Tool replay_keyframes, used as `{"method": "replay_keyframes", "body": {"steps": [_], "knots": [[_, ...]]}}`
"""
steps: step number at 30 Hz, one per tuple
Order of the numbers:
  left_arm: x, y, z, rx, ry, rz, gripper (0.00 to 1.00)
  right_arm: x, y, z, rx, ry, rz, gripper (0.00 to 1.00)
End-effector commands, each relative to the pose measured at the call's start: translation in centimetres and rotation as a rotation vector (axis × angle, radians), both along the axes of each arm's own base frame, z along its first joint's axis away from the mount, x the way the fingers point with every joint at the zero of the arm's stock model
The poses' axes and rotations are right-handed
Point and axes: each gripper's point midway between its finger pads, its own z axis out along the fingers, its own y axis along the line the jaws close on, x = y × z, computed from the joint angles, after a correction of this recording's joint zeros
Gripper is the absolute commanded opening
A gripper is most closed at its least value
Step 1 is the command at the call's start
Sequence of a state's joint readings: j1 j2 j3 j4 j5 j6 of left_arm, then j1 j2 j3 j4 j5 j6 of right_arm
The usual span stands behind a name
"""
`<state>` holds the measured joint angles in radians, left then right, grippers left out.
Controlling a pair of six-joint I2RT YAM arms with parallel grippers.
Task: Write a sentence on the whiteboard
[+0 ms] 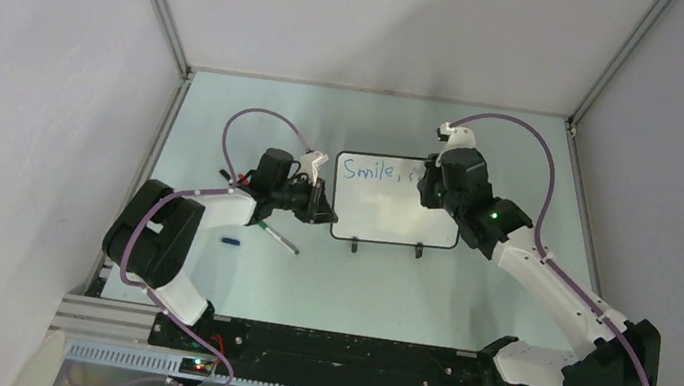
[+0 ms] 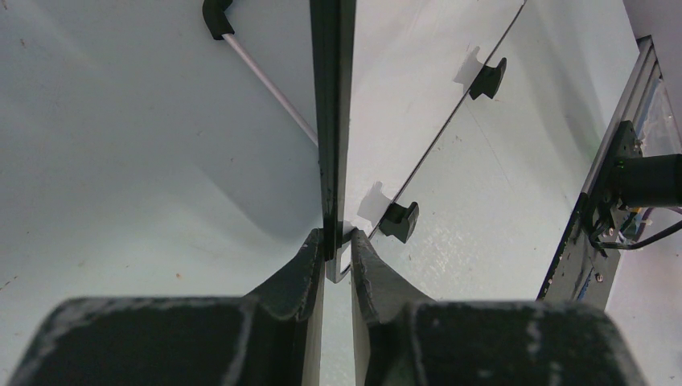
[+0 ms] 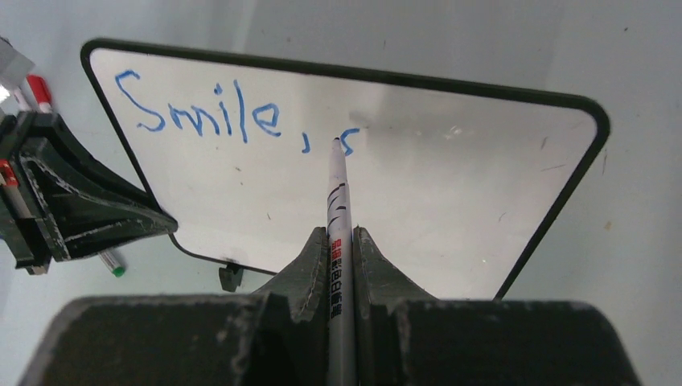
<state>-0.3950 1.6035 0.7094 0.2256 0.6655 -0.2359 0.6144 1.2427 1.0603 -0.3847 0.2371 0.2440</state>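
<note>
1. The right claw (image 3: 339, 235) is clenched on a white marker (image 3: 338, 189). The marker's tip touches the board at a written small "s".
2. The left claw (image 2: 338, 241) is clenched on the left edge of the whiteboard (image 3: 450, 193), with one finger on each face of the frame.
3. The sentence (image 3: 209, 117) reads "Smile," plus that "s", in blue along the top of the board.
4. For this step I judge that light, even pressure is best. A hard push could tip the board on its feet (image 2: 400, 220), so the left grip should be firm.
5. The letters should be small and level, because only about half of the top line is left. The other words will probably need a second line.
6. The whiteboard rests near the middle of the pale bench (image 1: 325, 282), between the two arms.
7. A second pen (image 1: 279, 237) and a blue cap (image 1: 229, 239) lie on the bench near the left arm. Grey walls close in the space.
</note>
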Motion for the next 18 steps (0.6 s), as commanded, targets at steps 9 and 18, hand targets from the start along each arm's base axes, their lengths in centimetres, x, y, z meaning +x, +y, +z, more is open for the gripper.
{"method": "replay_keyframes", "body": {"steps": [9, 18], "knots": [[1.0, 0.0, 1.2, 0.004, -0.047, 0.010, 0.17, 0.7, -0.4, 1.0, 0.057, -0.022, -0.016, 0.00], [0.9, 0.1, 1.2, 0.007, -0.049, 0.010, 0.17, 0.2, 0.8, -0.7, 0.026, 0.024, 0.035, 0.00]]}}
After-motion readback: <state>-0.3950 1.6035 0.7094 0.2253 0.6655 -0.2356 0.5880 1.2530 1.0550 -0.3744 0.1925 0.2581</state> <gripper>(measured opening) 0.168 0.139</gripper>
